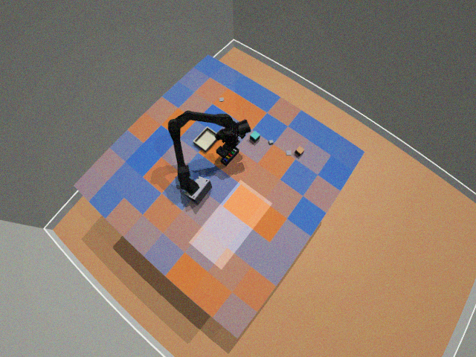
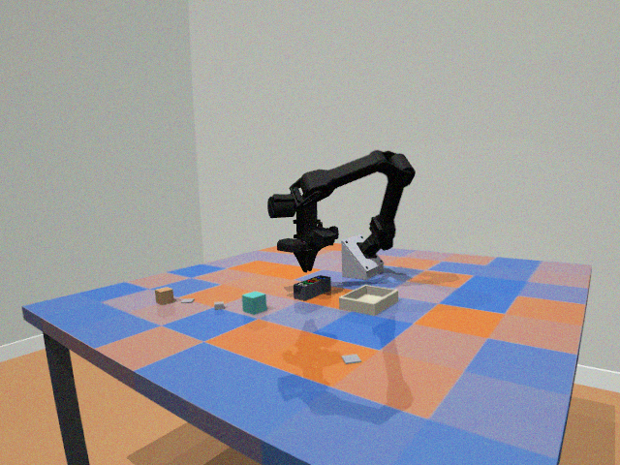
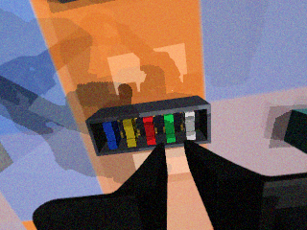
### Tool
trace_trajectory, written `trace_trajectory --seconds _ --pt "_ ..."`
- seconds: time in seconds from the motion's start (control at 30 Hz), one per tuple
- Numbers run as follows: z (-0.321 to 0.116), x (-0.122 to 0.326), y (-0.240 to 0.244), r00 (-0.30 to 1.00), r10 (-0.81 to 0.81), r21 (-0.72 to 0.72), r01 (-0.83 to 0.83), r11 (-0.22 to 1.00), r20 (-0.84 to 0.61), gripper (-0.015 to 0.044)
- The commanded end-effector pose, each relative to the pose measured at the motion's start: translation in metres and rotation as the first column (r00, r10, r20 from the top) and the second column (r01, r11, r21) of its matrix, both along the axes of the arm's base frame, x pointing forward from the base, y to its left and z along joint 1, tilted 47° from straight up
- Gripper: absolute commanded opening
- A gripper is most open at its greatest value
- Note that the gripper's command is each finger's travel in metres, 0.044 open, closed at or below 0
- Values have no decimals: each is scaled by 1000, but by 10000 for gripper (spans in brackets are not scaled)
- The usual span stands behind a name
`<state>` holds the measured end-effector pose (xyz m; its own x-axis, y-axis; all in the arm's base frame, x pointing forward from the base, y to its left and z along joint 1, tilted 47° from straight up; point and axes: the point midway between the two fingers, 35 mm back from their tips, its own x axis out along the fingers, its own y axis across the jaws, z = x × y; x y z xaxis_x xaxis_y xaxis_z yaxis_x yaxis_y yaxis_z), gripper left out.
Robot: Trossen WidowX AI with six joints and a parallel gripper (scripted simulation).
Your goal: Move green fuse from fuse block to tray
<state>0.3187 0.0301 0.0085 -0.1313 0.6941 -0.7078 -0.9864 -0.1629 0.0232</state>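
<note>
The green fuse [image 3: 170, 128] [image 1: 233, 152] stands in its slot in the dark fuse block [image 3: 149, 106] [image 2: 311, 292], between the red fuse [image 3: 150, 130] and the white fuse [image 3: 190, 126]. The blue fuse [image 3: 110, 135] and the yellow fuse [image 3: 130, 133] are in it too. My gripper [image 3: 174, 147] [image 2: 306, 270] points down above the block, with a gap below the tips. Its fingers are narrowly open with nothing between them. The beige tray [image 1: 206, 140] [image 2: 356, 305] is empty and stands beside the block. In the top view the fingertips cannot be made out.
A teal cube [image 1: 254, 136] [image 2: 254, 302] [image 3: 298, 129] stands on the other side of the block from the tray. Farther off are an orange-brown cube [image 1: 299, 151] [image 2: 164, 295] and small grey pieces, one [image 1: 221, 99] [image 2: 351, 358] beyond the tray.
</note>
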Motion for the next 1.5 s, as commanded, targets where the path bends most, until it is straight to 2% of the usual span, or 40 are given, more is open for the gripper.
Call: trace_trajectory --seconds 0.0,1.47 --pt "1 0 -4 1000 -4 25 4 1000 -16 74" --pt "-21 -4 20 1000 -4 26 4 1000 -16 74"
